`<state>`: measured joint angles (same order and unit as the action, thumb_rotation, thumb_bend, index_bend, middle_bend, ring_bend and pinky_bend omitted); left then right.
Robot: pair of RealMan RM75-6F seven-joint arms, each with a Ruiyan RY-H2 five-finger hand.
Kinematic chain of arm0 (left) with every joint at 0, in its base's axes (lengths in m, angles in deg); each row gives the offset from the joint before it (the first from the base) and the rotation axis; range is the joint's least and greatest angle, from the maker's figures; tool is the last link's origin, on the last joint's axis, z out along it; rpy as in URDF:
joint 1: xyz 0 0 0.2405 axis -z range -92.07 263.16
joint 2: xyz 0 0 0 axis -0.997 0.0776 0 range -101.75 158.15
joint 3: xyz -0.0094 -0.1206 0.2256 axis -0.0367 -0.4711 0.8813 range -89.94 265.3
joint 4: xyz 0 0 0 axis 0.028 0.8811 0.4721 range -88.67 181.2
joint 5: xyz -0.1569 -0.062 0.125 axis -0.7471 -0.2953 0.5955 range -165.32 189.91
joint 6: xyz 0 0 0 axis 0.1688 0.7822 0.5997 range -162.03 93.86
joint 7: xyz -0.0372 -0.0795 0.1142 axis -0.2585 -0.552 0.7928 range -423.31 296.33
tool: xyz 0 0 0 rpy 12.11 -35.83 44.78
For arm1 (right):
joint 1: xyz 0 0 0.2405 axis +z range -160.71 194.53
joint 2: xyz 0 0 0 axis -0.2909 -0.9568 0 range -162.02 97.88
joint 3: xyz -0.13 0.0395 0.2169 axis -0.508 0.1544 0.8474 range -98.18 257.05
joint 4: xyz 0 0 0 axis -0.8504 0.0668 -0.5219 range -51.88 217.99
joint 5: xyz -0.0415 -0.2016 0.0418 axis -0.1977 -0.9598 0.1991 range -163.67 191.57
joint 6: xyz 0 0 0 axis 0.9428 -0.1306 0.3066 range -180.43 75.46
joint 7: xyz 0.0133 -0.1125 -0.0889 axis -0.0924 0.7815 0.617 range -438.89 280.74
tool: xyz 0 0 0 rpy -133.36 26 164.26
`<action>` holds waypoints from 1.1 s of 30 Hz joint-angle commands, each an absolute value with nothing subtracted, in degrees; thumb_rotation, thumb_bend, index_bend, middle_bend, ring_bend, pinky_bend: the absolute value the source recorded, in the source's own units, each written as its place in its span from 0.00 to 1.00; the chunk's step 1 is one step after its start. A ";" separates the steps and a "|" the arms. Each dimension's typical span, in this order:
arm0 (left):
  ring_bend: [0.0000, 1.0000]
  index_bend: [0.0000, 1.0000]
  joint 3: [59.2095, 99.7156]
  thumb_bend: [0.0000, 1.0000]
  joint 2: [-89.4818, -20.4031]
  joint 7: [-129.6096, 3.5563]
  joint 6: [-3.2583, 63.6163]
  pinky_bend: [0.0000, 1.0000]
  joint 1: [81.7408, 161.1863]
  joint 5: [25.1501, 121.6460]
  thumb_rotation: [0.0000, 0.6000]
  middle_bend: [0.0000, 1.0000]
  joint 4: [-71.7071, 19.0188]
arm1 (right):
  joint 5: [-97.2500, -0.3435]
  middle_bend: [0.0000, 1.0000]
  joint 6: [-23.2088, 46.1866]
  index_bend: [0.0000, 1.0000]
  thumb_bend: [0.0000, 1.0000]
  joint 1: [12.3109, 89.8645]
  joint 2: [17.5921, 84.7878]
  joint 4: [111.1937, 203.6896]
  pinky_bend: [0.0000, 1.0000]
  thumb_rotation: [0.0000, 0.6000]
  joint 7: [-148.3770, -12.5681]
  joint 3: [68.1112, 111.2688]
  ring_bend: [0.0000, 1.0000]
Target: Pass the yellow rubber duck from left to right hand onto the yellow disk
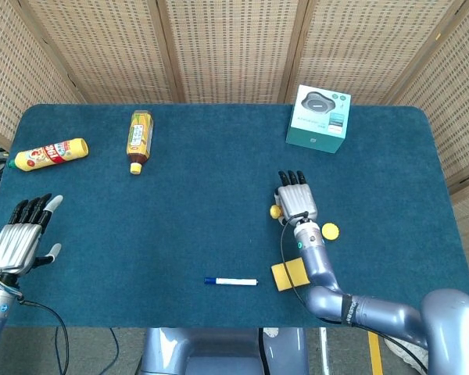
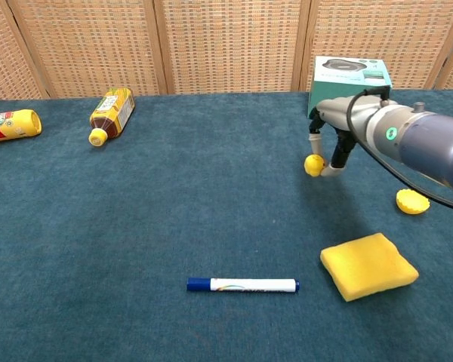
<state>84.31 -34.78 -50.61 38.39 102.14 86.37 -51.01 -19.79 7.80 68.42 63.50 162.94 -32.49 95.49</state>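
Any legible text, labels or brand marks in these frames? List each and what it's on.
Nothing can be read as actual words.
Teal cardboard box: small print on its top, too small to read.
Yellow bottle with red label: label print blurred.
Yellow bottle with brown label: label print blurred.
Blue-capped white marker: faint coloured marking, unreadable.
Yellow sponge, yellow disk, yellow rubber duck: no text seen.

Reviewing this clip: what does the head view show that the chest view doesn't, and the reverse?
Only the head view shows the left hand, open and empty at the table's left edge. The chest view shows more clearly the small yellow rubber duck raised off the blue table cloth, pinched by the right hand. Both share the yellow disk, square yellow sponge, blue-capped white marker pen and teal cardboard box.
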 commanded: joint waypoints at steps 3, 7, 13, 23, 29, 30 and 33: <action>0.00 0.00 84.30 0.34 -34.42 -50.68 39.50 0.00 101.60 87.08 1.00 0.00 -51.60 | -18.54 0.06 9.19 0.55 0.22 65.55 60.49 166.18 0.00 1.00 -33.11 93.15 0.00; 0.00 0.00 84.56 0.34 -34.06 -50.72 40.61 0.00 101.06 88.32 1.00 0.00 -52.30 | -18.86 0.06 10.69 0.55 0.21 63.57 58.48 168.35 0.00 1.00 -34.00 91.77 0.00; 0.00 0.00 84.95 0.34 -33.48 -51.05 42.67 0.00 100.07 90.57 1.00 0.00 -53.33 | -20.06 0.06 12.86 0.55 0.21 61.14 54.68 171.77 0.00 1.00 -35.52 90.78 0.00; 0.00 0.00 84.94 0.34 -33.45 -50.40 43.25 0.00 99.65 91.43 1.00 0.00 -53.85 | -20.07 0.06 12.69 0.55 0.21 59.57 50.95 173.80 0.00 1.00 -36.99 90.35 0.00; 0.00 0.00 84.83 0.34 -33.58 -50.16 43.34 0.00 99.52 91.52 1.00 0.00 -53.82 | -19.20 0.06 11.26 0.55 0.21 59.25 51.38 171.84 0.00 1.00 -37.72 89.78 0.00; 0.00 0.00 84.79 0.34 -33.60 -50.15 43.28 0.00 99.53 91.47 1.00 0.00 -53.78 | -19.11 0.06 11.03 0.55 0.21 59.18 51.54 171.44 0.00 1.00 -37.84 89.64 0.00; 0.00 0.00 84.77 0.34 -33.61 -50.03 43.06 0.00 99.57 91.38 1.00 0.00 -53.77 | -19.02 0.06 10.57 0.55 0.21 59.13 51.98 170.38 0.00 1.00 -38.17 89.50 0.00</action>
<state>84.76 -33.61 -50.06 43.10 99.56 91.39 -53.76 -19.10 10.79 59.18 51.76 170.77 -37.99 89.58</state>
